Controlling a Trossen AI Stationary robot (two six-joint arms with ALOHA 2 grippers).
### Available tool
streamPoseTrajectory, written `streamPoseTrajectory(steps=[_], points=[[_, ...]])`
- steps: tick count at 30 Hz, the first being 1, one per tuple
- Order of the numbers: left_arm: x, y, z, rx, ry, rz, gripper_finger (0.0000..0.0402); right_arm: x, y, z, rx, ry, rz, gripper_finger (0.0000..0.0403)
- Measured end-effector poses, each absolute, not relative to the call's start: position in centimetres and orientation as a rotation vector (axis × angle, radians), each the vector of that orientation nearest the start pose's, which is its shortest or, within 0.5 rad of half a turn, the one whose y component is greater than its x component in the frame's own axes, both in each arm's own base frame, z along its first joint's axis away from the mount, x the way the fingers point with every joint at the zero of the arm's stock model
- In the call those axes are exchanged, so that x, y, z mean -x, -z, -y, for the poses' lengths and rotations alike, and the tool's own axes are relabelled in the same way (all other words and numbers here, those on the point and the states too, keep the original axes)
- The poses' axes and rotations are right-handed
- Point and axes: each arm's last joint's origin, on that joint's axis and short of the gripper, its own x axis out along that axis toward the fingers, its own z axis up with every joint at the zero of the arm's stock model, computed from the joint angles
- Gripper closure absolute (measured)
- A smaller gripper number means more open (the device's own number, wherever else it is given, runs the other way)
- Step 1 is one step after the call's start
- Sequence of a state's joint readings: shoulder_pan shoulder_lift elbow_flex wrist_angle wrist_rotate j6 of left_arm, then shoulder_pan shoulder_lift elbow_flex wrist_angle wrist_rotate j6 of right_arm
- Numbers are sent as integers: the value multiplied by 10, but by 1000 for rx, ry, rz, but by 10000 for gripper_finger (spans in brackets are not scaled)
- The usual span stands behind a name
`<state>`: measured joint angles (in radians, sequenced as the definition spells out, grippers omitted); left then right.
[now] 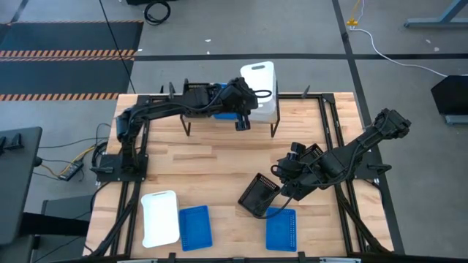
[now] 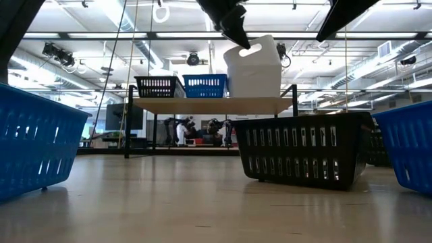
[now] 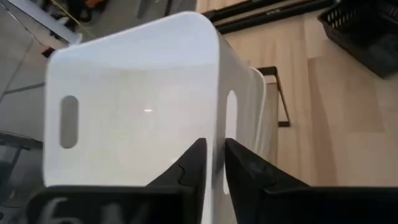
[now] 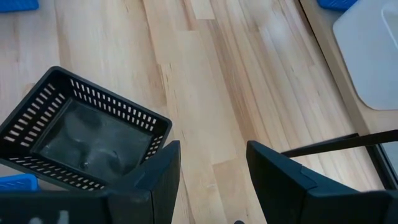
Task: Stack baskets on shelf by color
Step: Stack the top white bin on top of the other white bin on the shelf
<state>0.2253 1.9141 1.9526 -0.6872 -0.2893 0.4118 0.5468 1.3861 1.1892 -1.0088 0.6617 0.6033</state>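
2 white baskets show on the table in the high view: one held white basket (image 1: 260, 80) at the shelf's right end, and a second white basket (image 1: 160, 217) lying near the front left of the table (image 1: 212, 164). In the left wrist view another white rim shows just behind the held one, so a nested white basket may sit under it, though I cannot tell for sure. 3 blue baskets can be counted: a blue basket (image 2: 204, 85) on the shelf (image 2: 209, 104), a left blue basket (image 1: 194, 226) just beside the white one at the front, and a right blue basket (image 1: 281, 229) near the front right. 3 black baskets show: a black basket on the shelf (image 2: 159, 86), at its left end beside the blue one, a tilted black basket (image 1: 259, 194) out on the table, and another on the table partly hidden under the right arm. No brand or label can be read on any of them. The left gripper (image 3: 213, 163) is over the shelf's right end, its fingers pinching the wall of the held white basket. The right gripper (image 4: 210, 165) hangs just beside the tilted black basket, with its fingers spread and nothing between them, both fingers clear of the basket's rim.
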Motion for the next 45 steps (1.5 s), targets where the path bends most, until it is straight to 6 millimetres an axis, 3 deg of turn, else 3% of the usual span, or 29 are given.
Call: streamPoseTrajectory(steps=[8, 15, 27, 30, 33, 38, 45], points=[[-403, -385, -96, -401, -362, -685, 290, -228, -289, -118, 132, 383, -901, 212], [-393, -399, -86, -398, -353, -653, 278, -227, -289, -118, 131, 384, -901, 212], [-344, -456, -56, -236, -205, -448, 284, -227, -290, -119, 151, 424, -858, 212], [-340, -456, -55, -204, -210, -442, 284, -227, -291, -118, 135, 483, -813, 212], [-339, -443, -55, -179, -213, -452, 285, -227, -293, -115, 142, 561, -748, 212], [-332, -407, -54, -171, -212, -410, 285, -226, -297, -111, 182, 647, -664, 212], [-288, -390, -47, -132, -235, -242, 285, -219, -319, -85, 212, 738, -578, 212]])
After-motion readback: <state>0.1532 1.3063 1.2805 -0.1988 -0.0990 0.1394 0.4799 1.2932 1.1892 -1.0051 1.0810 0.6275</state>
